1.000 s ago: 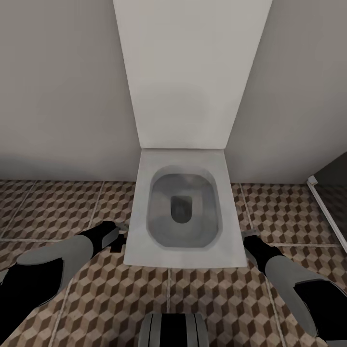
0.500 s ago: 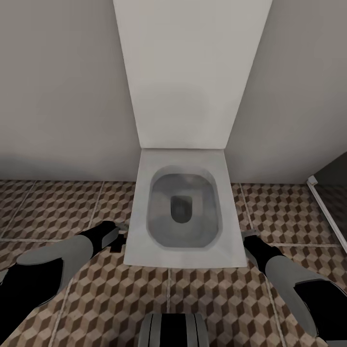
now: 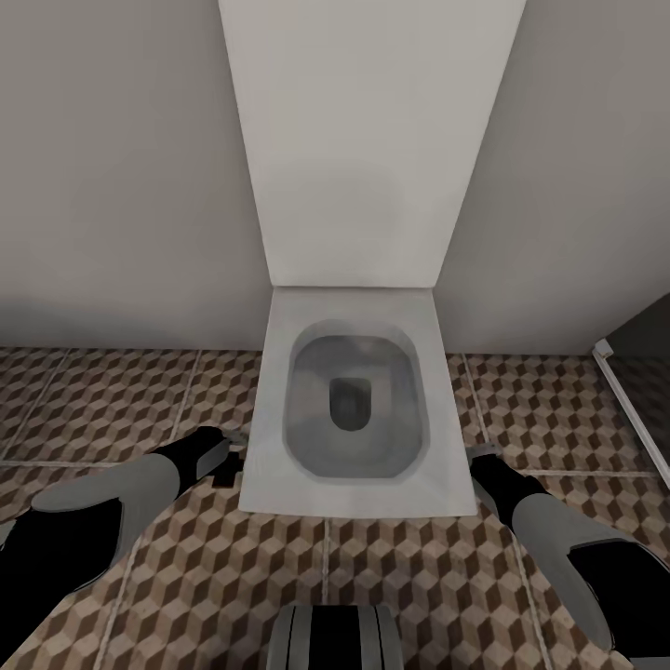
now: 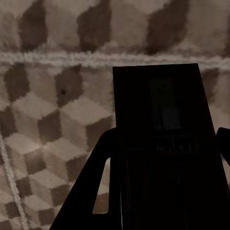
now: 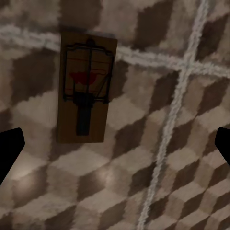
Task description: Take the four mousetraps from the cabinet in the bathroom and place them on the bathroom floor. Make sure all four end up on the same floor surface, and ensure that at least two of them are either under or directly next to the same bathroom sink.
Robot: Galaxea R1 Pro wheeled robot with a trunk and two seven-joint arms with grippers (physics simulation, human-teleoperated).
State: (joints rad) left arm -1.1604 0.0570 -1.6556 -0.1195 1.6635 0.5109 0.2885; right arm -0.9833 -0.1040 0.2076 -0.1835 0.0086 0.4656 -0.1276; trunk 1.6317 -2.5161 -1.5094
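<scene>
Cube-patterned bathroom floor (image 3: 102, 409) of brown, beige and white tiles with pale grout, meeting a plain grey wall (image 3: 121, 186). Facing a white toilet (image 3: 354, 409) from above, bowl open, tall white panel rising behind it. Dark doorway edge at far right.

Left gripper (image 3: 226, 465) low beside the toilet's left front corner, pinching a mousetrap (image 4: 163, 143) — a flat dark rectangle clamped between the black fingers (image 4: 88, 191) in the left wrist view, held above the tiles, its detail lost in shadow. Same dark piece just visible at the fingertips in the head view.

Right gripper (image 3: 482, 456) low at the toilet's right front corner, jaws spread wide with nothing between them — only the black fingertips (image 5: 10, 148) at either border of the right wrist view. Below it, a second mousetrap (image 5: 86, 88) flat on the floor, brown board with a thin wire frame and a red mark, lying across a grout line.
</scene>
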